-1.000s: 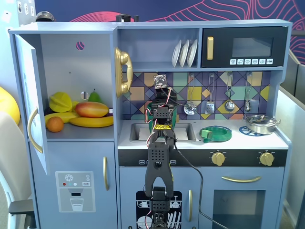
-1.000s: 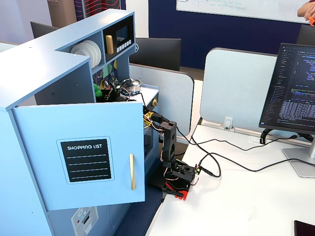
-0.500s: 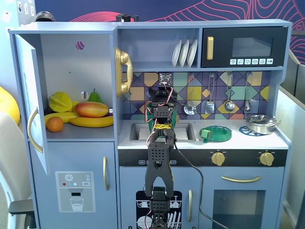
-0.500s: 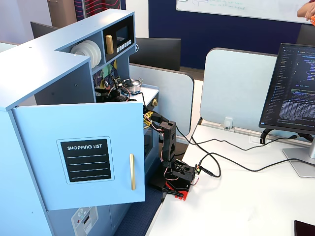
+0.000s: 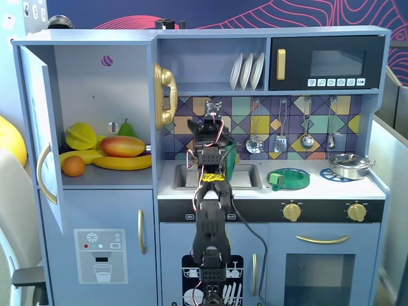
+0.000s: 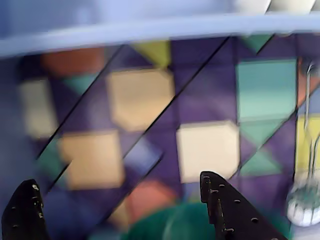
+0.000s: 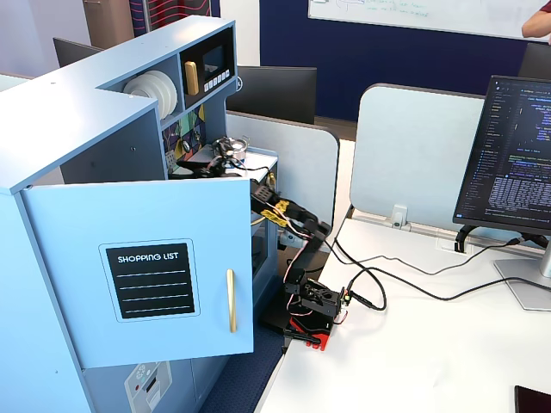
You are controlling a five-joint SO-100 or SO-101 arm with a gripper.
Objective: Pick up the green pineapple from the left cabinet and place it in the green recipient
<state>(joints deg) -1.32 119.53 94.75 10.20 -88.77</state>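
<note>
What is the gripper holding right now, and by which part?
Nothing. In the wrist view the gripper is open, its fingers wide apart, with only the tiled backsplash and a green rim showing between them.

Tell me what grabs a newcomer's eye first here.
The black robot arm rising in front of the toy kitchen's sink, its open gripper facing the colourful tiled backsplash. To its left in that fixed view, the left cabinet stands open with a pile of yellow, orange and green toy fruit.
</note>
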